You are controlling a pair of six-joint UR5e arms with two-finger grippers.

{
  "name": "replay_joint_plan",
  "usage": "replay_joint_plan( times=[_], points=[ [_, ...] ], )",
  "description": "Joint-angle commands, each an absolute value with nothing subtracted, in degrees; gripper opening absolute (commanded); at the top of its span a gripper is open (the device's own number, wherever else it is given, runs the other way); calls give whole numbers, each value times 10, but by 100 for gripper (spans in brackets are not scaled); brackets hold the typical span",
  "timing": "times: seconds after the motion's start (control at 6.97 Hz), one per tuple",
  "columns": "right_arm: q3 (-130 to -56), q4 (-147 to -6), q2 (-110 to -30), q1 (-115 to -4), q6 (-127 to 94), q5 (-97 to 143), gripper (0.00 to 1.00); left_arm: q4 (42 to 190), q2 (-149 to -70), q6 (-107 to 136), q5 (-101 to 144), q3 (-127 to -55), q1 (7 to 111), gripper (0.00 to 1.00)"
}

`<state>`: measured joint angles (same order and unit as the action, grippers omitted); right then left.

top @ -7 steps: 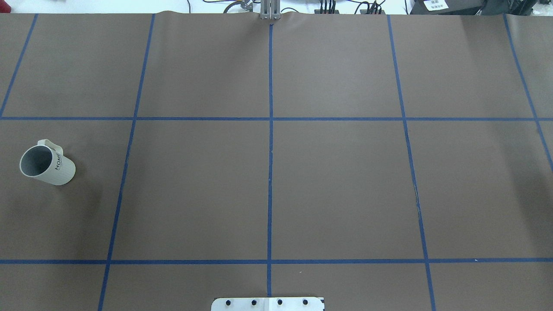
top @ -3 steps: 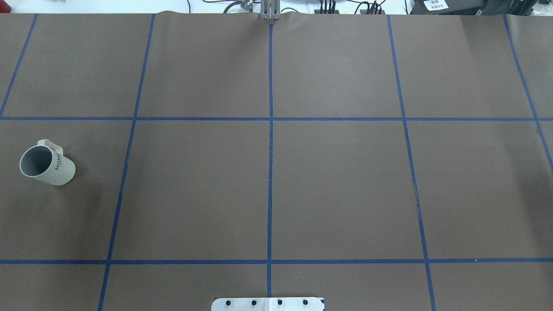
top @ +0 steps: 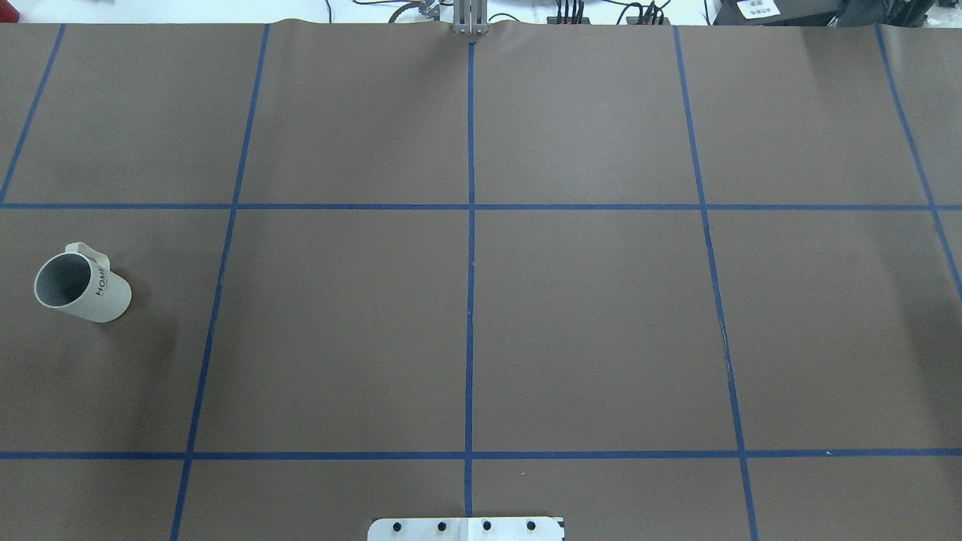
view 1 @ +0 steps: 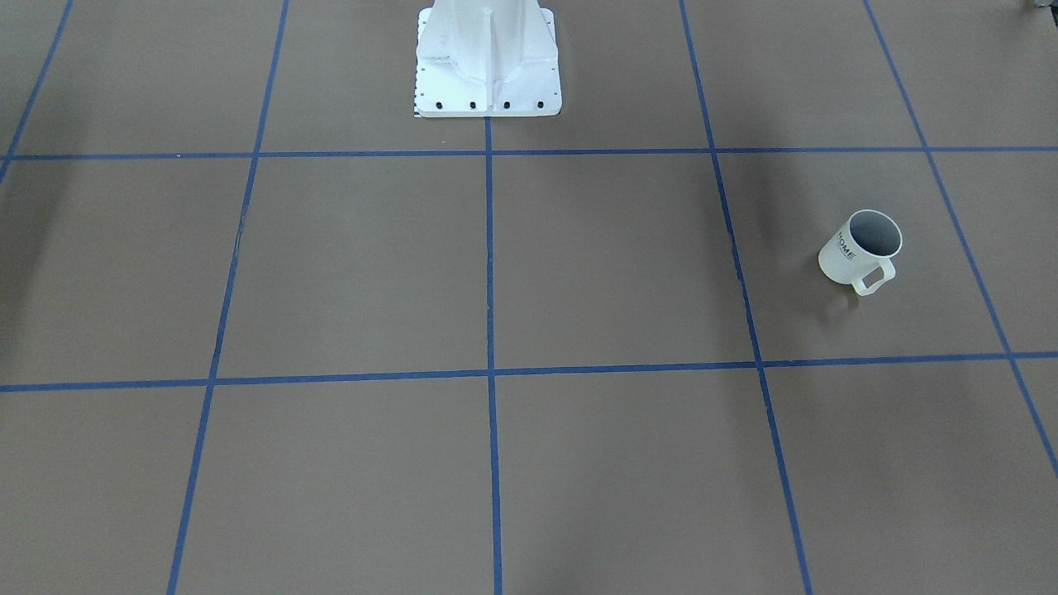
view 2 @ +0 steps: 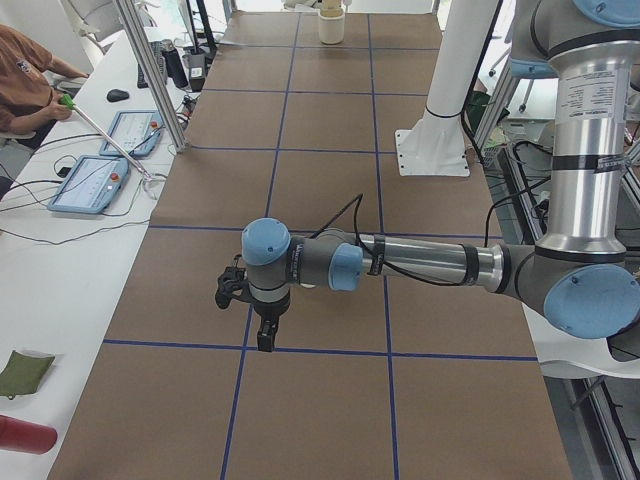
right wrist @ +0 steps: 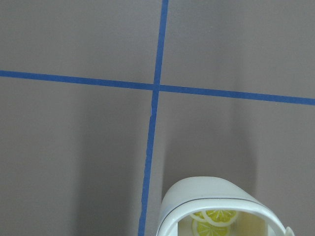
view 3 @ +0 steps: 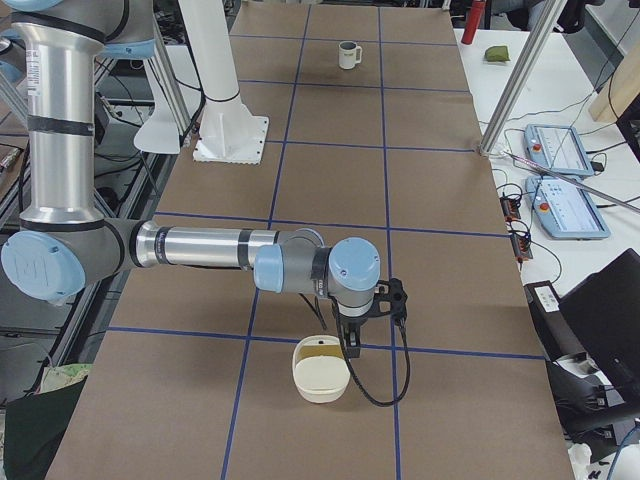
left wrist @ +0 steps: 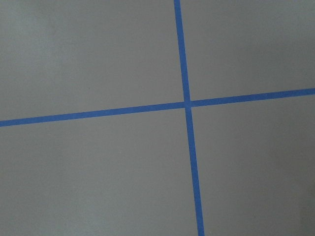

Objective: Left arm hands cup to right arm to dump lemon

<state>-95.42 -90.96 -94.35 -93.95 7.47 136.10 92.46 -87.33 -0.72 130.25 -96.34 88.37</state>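
Observation:
The cup (top: 81, 289) is a white mug with "HOME" lettering. It stands upright at the table's left, handle toward the far side. It also shows in the front-facing view (view 1: 860, 248) and, far off, in the exterior right view (view 3: 348, 54). What shows of its inside is grey. Lemon slice shapes are visible in the white bowl. My left gripper (view 2: 263, 340) shows only in the exterior left view, pointing down above a blue tape crossing. My right gripper (view 3: 343, 338) shows only in the exterior right view, pointing down. I cannot tell whether either is open or shut.
A white bowl (view 3: 320, 372) with yellow slice shapes inside sits just below my right gripper, and also shows in the right wrist view (right wrist: 216, 196). The robot's white base plate (top: 466, 528) is at the near edge. An operator (view 2: 25, 70) and pendants (view 2: 90, 180) are beside the table.

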Motion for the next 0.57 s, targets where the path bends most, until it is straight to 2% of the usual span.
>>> replay_joint_plan(
  times=[0.0,0.43],
  points=[
    [-947,-895,-943,-940,71,1361,100,925,-871,-9,1303,-963,884,100],
    [-940,-894,-943,-940,71,1362,100,925,-870,-9,1303,-962,883,100]
  ],
)
